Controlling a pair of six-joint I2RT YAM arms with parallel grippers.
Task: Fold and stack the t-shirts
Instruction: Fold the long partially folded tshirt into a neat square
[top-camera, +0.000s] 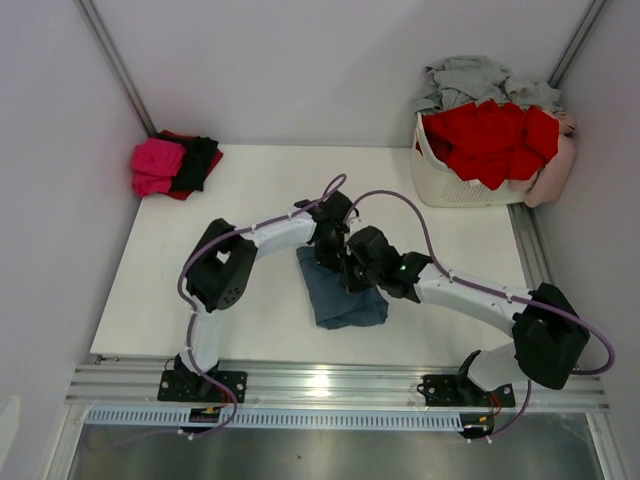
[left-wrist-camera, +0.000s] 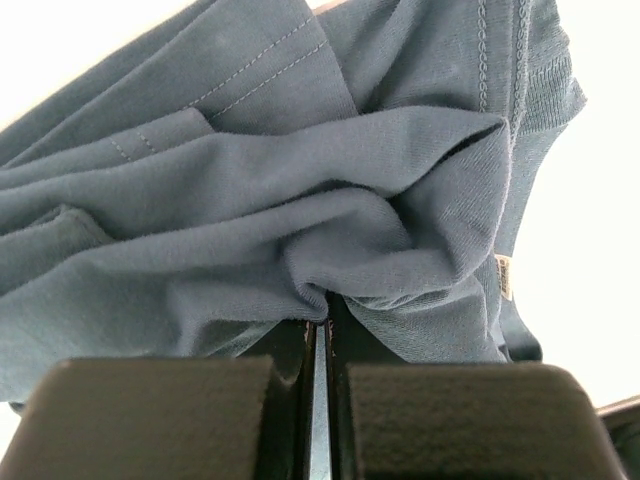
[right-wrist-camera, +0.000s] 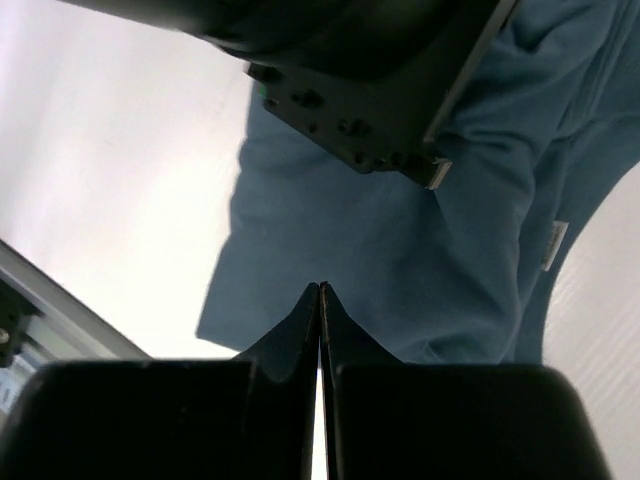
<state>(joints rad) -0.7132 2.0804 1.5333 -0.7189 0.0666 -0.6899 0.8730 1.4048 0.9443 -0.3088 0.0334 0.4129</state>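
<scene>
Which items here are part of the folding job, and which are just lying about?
Job: blue-grey t-shirt; folded pink, black and red stack; unfolded red shirts; crumpled grey shirt.
Lying about: white lattice basket holding the unfolded ones.

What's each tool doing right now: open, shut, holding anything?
Left tool: shut, pinching a bunched fold of the blue-grey t-shirt.
Right tool: shut, tips together over the same shirt; no cloth visibly caught between them.
</scene>
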